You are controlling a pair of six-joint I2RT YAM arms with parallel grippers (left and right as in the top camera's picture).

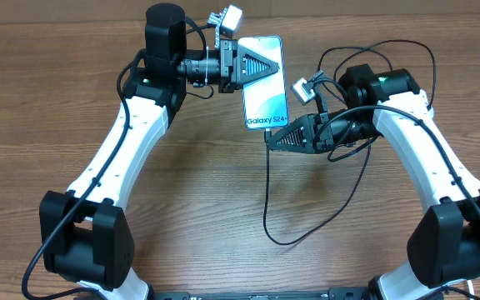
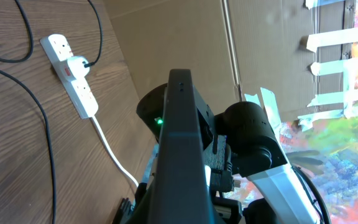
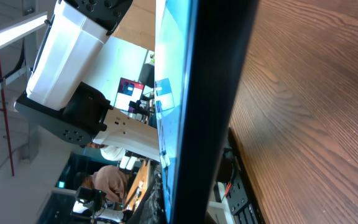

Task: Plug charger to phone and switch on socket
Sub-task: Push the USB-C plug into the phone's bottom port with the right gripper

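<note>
Wood-grain table (image 1: pixel 223 208) viewed from above, both arms meeting over its far half.

**Left gripper** (image 1: pixel 265 67): jaws closed on the top end of the phone (image 1: pixel 265 100), screen up, lettered bottom edge toward the right arm. The phone is lifted well clear of the wood.

**Right gripper** (image 1: pixel 275 138): jaws closed at the phone's bottom edge, apparently pinching the connector end of the charger (image 1: pixel 267 200). The thin black cable leaves the fingertips, runs toward the near side and loops back to the right. The connector tip is hidden, so its seating in the port cannot be judged.

**Left wrist view:** the socket (image 2: pixel 70 74) lies on the table well apart from the phone, with a plug (image 2: pixel 76 65) and black lead in it and its white cord (image 2: pixel 114 155) trailing off.

**Step in hand, as judged:** insertion of the connector.
- The left arm should serve as a rigid brace.
- The right arm should push straight along the phone's long axis, with no sideways load.
- The cable loop should stay slack, so that nothing pulls the tip askew.
- The switch on the socket comes afterwards.
</note>
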